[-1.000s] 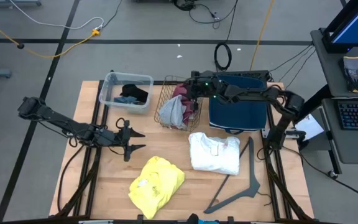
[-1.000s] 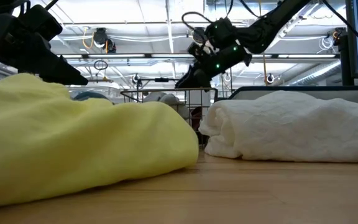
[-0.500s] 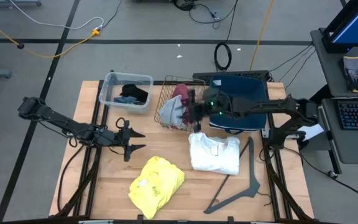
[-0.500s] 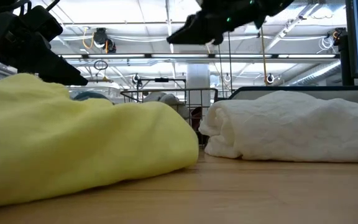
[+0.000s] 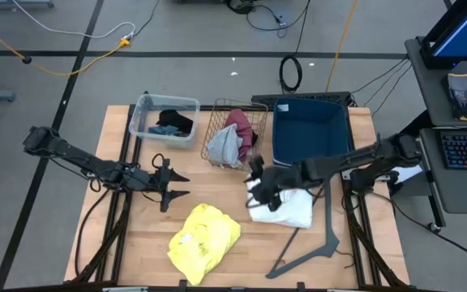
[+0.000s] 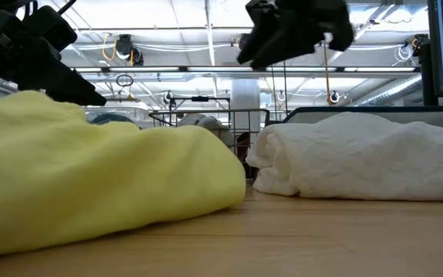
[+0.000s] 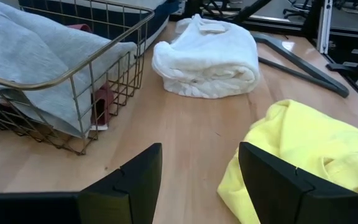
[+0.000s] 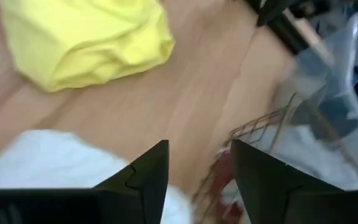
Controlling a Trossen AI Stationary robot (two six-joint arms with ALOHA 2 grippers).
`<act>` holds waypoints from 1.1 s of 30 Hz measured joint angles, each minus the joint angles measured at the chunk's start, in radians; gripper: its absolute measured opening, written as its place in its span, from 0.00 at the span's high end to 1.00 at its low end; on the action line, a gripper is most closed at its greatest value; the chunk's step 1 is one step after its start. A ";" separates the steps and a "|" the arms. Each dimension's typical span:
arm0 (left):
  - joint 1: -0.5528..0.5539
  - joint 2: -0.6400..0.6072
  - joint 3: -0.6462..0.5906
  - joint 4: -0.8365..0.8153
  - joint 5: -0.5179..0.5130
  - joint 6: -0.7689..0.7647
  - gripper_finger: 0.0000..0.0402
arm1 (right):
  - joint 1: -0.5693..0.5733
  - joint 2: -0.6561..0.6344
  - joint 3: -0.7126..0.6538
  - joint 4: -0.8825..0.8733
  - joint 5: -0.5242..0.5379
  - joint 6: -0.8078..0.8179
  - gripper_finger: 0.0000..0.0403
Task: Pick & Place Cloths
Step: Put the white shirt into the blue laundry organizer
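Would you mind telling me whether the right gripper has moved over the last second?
Yes. In the high view the right gripper has come away from the wire basket toward the table's near side, and now hovers at the white cloth.

Even, bright overhead light; soft shadows. The right wrist view is motion-blurred; in the low view the crumpled bright yellow cloth (image 6: 91,185) looms soft-focused.
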 joint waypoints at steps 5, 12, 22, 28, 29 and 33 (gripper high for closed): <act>0.000 0.000 0.000 0.000 -0.001 0.003 0.47 | 0.091 0.000 0.000 -0.111 0.055 0.186 0.53; 0.000 0.000 0.000 0.000 -0.001 0.003 0.47 | 0.175 0.000 0.000 -0.245 0.060 0.398 0.44; 0.000 0.000 0.000 0.000 -0.002 0.002 0.47 | 0.240 0.000 0.000 -0.483 0.059 0.609 0.38; 0.000 0.000 0.000 0.000 -0.002 0.002 0.47 | 0.274 0.000 0.000 -0.557 0.054 0.741 0.38; 0.000 0.000 0.000 0.000 -0.002 0.002 0.47 | 0.279 0.000 0.000 -0.559 0.053 0.754 0.38; 0.000 0.000 0.000 0.000 -0.003 0.002 0.47 | 0.291 0.000 0.000 -0.556 0.052 0.798 0.38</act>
